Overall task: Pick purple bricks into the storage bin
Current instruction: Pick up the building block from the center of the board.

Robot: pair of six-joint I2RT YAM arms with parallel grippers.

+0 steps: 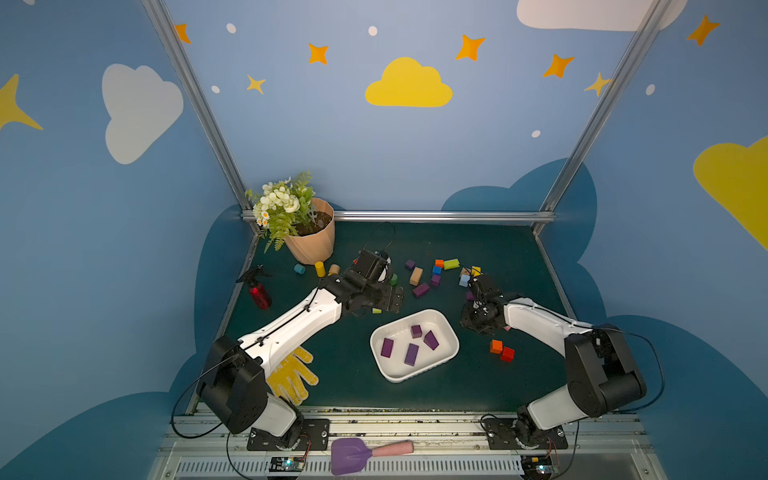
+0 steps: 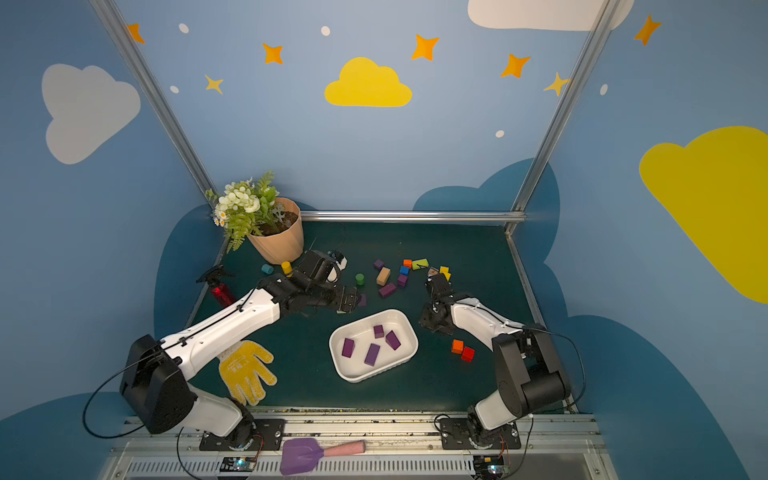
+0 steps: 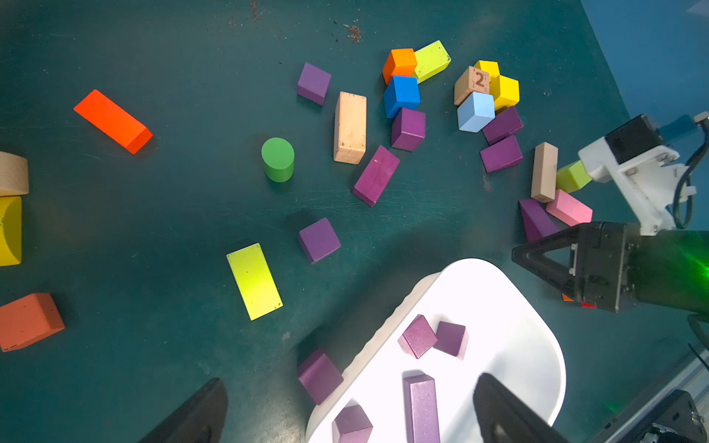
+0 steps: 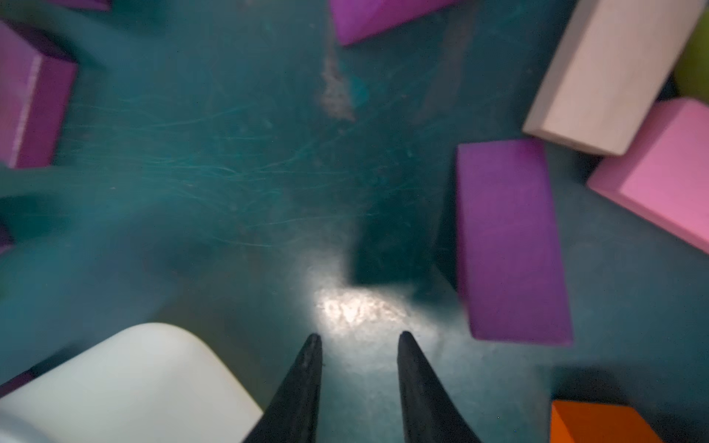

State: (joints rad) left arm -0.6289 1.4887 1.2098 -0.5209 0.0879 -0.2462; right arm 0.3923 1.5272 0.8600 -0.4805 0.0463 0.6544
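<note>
Peach flowerpot (image 1: 311,245) w/ green-and-white plant is seen at far left of the dark green mat (image 1: 478,386). A red spray bottle (image 1: 258,291) is set nearer, by the left edge. A teal cylinder (image 1: 299,269) & yellow cylinder (image 1: 319,269) are stood just beside the pot. A yellow glove (image 1: 293,376) is laid flat, near left. An orange cube (image 1: 496,346) & red cube (image 1: 507,354) are found touching, near right. A purple scoop (image 1: 353,453) w/ pink handle is laid on the near rail.

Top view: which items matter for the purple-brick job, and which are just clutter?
Job: white tray; purple bricks, four already in it.
Clutter: flowerpot, spray bottle, yellow glove, scoop, other coloured blocks.
</note>
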